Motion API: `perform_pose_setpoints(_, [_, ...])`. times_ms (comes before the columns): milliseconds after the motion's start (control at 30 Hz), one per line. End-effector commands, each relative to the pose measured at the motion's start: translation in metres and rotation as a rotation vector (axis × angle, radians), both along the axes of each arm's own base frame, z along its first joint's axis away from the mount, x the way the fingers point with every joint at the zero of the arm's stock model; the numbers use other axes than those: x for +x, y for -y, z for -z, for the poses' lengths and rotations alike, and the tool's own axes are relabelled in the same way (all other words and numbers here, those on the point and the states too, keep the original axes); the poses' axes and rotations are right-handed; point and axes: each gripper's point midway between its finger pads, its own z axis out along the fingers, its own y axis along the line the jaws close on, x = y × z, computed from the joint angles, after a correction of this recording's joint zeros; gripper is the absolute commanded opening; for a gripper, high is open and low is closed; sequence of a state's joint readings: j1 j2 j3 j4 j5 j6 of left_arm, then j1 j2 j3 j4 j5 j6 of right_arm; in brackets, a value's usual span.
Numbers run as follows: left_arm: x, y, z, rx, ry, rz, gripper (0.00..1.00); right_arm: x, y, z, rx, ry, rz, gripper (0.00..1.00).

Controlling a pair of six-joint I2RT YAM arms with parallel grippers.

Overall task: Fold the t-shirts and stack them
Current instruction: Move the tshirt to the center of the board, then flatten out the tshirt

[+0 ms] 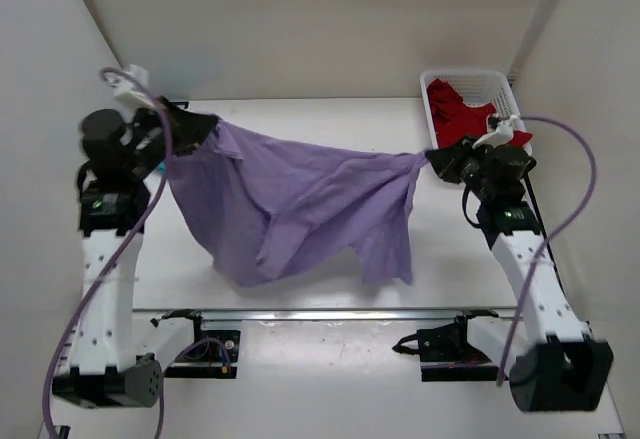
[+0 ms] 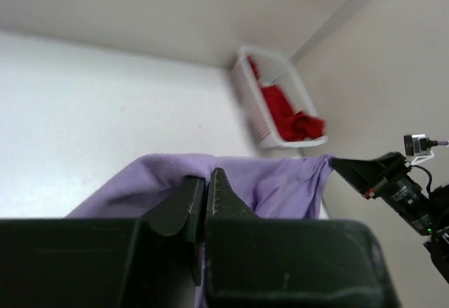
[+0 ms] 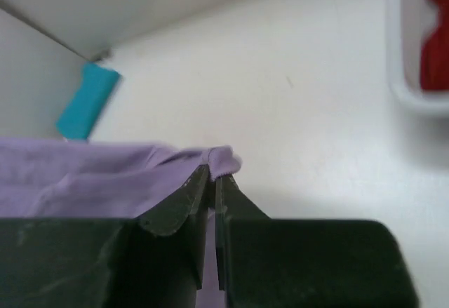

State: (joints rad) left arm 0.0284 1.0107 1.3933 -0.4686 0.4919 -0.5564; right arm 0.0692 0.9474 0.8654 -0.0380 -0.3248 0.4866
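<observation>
A purple t-shirt [image 1: 290, 204] hangs stretched in the air between my two grippers, its lower part drooping toward the white table [image 1: 330, 119]. My left gripper [image 1: 205, 127] is shut on the shirt's left corner; the left wrist view shows the cloth [image 2: 273, 182] draped over the closed gripper [image 2: 208, 176]. My right gripper [image 1: 432, 159] is shut on the shirt's right corner; the right wrist view shows the cloth [image 3: 105, 175] pinched at the closed gripper [image 3: 212, 175]. Red t-shirts [image 1: 460, 114] lie in a white basket [image 1: 506, 90] at the back right.
The basket also shows in the left wrist view [image 2: 252, 111] and at the right wrist view's edge [image 3: 407, 90]. A teal object [image 3: 85, 101] lies at the table's far left by the wall. White walls enclose the table on the left, back and right.
</observation>
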Motion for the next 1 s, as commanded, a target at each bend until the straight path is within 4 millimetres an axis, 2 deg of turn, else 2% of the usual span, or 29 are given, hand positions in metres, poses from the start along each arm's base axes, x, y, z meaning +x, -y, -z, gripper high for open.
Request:
perform_pose_setpoints(0, [0.054, 0.005, 0.096, 0.072, -0.186, -0.054, 0.01, 0.015, -0.016, 0.027, 0.133, -0.045, -0.138, 0.0])
perform_pose_setpoints(33, [0.069, 0.014, 0.136, 0.099, -0.273, -0.046, 0.02, 0.032, -0.015, 0.053, 0.116, -0.114, -0.1, 0.0])
perform_pose_setpoints(67, [0.092, 0.022, 0.167, 0.12, -0.322, -0.046, 0.02, 0.041, -0.019, 0.058, 0.108, -0.13, -0.114, 0.0])
perform_pose_setpoints(100, [0.108, 0.023, 0.173, 0.142, -0.326, -0.067, 0.02, 0.056, -0.028, 0.075, 0.091, -0.177, -0.127, 0.0])
perform_pose_setpoints(133, [0.141, 0.023, 0.194, 0.178, -0.374, -0.101, 0.04, 0.082, -0.029, 0.086, 0.081, -0.216, -0.116, 0.0])
perform_pose_setpoints(167, [0.164, 0.027, 0.241, 0.211, -0.48, -0.098, 0.05, 0.094, -0.03, 0.096, 0.071, -0.254, -0.105, 0.0])
perform_pose_setpoints(200, [0.198, 0.024, 0.257, 0.257, -0.536, -0.125, 0.04, 0.122, -0.028, 0.11, 0.043, -0.313, -0.089, 0.0])
perform_pose_setpoints(233, [0.222, 0.025, 0.223, 0.277, -0.5, -0.138, 0.06, 0.148, -0.028, 0.121, 0.013, -0.378, -0.083, 0.0])
perform_pose_setpoints(267, [0.259, 0.027, 0.206, 0.281, -0.457, -0.143, 0.08, 0.181, -0.026, 0.114, -0.009, -0.369, -0.082, 0.0])
perform_pose_setpoints(300, [0.265, 0.022, 0.239, 0.305, -0.572, -0.142, 0.15, 0.181, -0.024, 0.124, -0.037, -0.447, -0.076, 0.04])
perform_pose_setpoints(333, [0.273, 0.022, 0.195, 0.293, -0.508, -0.137, 0.24, 0.193, -0.021, 0.112, -0.058, -0.448, -0.076, 0.06])
perform_pose_setpoints(367, [0.279, 0.023, 0.187, 0.293, -0.493, -0.134, 0.29, 0.198, -0.02, 0.102, -0.102, -0.421, -0.049, 0.14])
perform_pose_setpoints(400, [0.275, 0.022, 0.193, 0.302, -0.509, -0.137, 0.39, 0.2, -0.011, 0.084, -0.106, -0.37, 0.003, 0.27])
perform_pose_setpoints(433, [0.27, 0.024, 0.167, 0.285, -0.44, -0.129, 0.52, 0.196, -0.013, 0.087, -0.121, -0.347, 0.026, 0.39])
perform_pose_setpoints(467, [0.257, 0.03, 0.162, 0.275, -0.405, -0.109, 0.63, 0.185, -0.015, 0.077, -0.108, -0.303, 0.024, 0.46])
perform_pose_setpoints(500, [0.249, 0.029, 0.194, 0.268, -0.44, -0.109, 0.67, 0.17, -0.018, 0.08, -0.094, -0.307, 0.024, 0.53])
perform_pose_setpoints(533, [0.228, 0.027, 0.166, 0.242, -0.381, -0.115, 0.73, 0.164, -0.022, 0.077, -0.086, -0.285, 0.018, 0.54])
perform_pose_setpoints(567, [0.208, 0.024, 0.173, 0.203, -0.362, -0.114, 0.76, 0.152, -0.024, 0.078, -0.075, -0.271, 0.02, 0.54])
perform_pose_setpoints(600, [0.189, 0.027, 0.209, 0.169, -0.411, -0.093, 0.76, 0.134, -0.028, 0.081, -0.068, -0.273, 0.013, 0.54])
perform_pose_setpoints(633, [0.162, 0.015, 0.225, 0.146, -0.441, -0.109, 0.72, 0.125, -0.029, 0.069, -0.06, -0.235, 0.023, 0.54])
perform_pose_setpoints(667, [0.151, 0.007, 0.201, 0.09, -0.368, -0.122, 0.65, 0.112, -0.033, 0.086, -0.051, -0.266, 0.023, 0.53])
perform_pose_setpoints(700, [0.13, 0.006, 0.235, 0.061, -0.426, -0.119, 0.57, 0.094, -0.034, 0.098, -0.036, -0.278, 0.02, 0.54])
perform_pose_setpoints(733, [0.106, -0.006, 0.251, 0.028, -0.46, -0.16, 0.55, 0.081, -0.038, 0.095, -0.015, -0.248, 0.005, 0.52])
perform_pose_setpoints(767, [0.095, -0.014, 0.238, -0.001, -0.402, -0.182, 0.51, 0.075, -0.045, 0.093, -0.005, -0.229, -0.009, 0.5])
perform_pose_setpoints(800, [0.077, -0.018, 0.267, -0.027, -0.455, -0.19, 0.49, 0.06, -0.05, 0.097, 0.01, -0.224, -0.027, 0.48])
perform_pose_setpoints(867, [0.04, -0.018, 0.298, -0.043, -0.506, -0.192, 0.48, 0.041, -0.053, 0.111, 0.006, -0.243, -0.036, 0.44])
perform_pose_setpoints(900, [0.033, -0.021, 0.299, -0.037, -0.496, -0.222, 0.47, 0.029, -0.062, 0.119, -0.015, -0.25, -0.068, 0.42])
perform_pose_setpoints(933, [0.019, -0.022, 0.322, -0.035, -0.544, -0.232, 0.47, 0.021, -0.059, 0.124, -0.026, -0.256, -0.064, 0.42])
perform_pose_setpoints(967, [0.012, -0.025, 0.323, -0.05, -0.535, -0.24, 0.48, 0.014, -0.06, 0.129, -0.035, -0.265, -0.068, 0.39])
